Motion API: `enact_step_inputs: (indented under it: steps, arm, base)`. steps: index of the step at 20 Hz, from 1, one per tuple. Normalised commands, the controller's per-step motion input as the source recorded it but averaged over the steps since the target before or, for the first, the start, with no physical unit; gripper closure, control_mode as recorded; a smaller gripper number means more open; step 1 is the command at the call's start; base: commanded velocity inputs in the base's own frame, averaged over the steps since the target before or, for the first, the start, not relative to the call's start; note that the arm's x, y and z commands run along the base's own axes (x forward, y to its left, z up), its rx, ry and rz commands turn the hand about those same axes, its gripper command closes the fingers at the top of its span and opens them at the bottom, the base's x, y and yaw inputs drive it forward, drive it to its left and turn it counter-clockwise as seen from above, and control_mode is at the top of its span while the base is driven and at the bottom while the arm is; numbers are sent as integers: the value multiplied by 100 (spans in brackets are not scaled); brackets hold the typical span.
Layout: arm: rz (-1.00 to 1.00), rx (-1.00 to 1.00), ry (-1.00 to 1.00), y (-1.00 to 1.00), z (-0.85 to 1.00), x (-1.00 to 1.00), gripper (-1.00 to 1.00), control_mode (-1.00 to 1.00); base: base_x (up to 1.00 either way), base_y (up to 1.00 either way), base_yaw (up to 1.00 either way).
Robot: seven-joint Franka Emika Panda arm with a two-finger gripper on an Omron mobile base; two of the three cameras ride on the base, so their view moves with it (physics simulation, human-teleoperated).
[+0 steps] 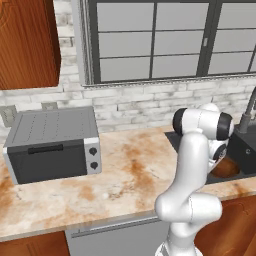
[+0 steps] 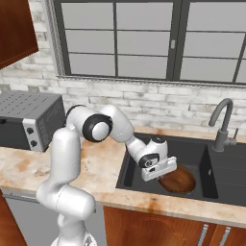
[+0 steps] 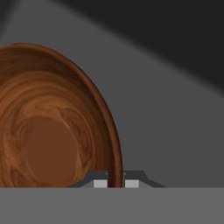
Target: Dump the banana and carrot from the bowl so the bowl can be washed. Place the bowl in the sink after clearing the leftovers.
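Home kitchen: sink point(image 2: 144, 166), faucet point(image 2: 222, 126), toaster oven point(image 1: 52, 145), marble counter point(image 1: 125, 170).

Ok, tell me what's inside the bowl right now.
Nothing: in the hand view the bowl shows bare wood inside, no carrot or banana. It sits in the sink, the fingers clamped on its rim. The near edge of the interior is cut off at the view's bottom.
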Motion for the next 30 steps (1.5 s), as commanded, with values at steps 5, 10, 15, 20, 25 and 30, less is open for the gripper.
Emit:
enact_step_inputs:
  steps: [5,10,15,20,25,30]
  arm:
    - [-8,7,0,-4,8,-2,-100,-100]
    - [-9,4,-6,21,64,-26,-100,-100]
    - [-13,-2,-29,36,100,-57,-100,-100]
    - [-13,-6,-39,48,100,-66,-100,-100]
    - [0,-23,-45,54,100,-56,-100,-100]
    - [0,-29,-36,67,100,-46,-100,-100]
  base:
    - [0,0,0]
    - [0,0,0]
    - [0,0,0]
    - [0,0,0]
    - [0,0,0]
    - [0,0,0]
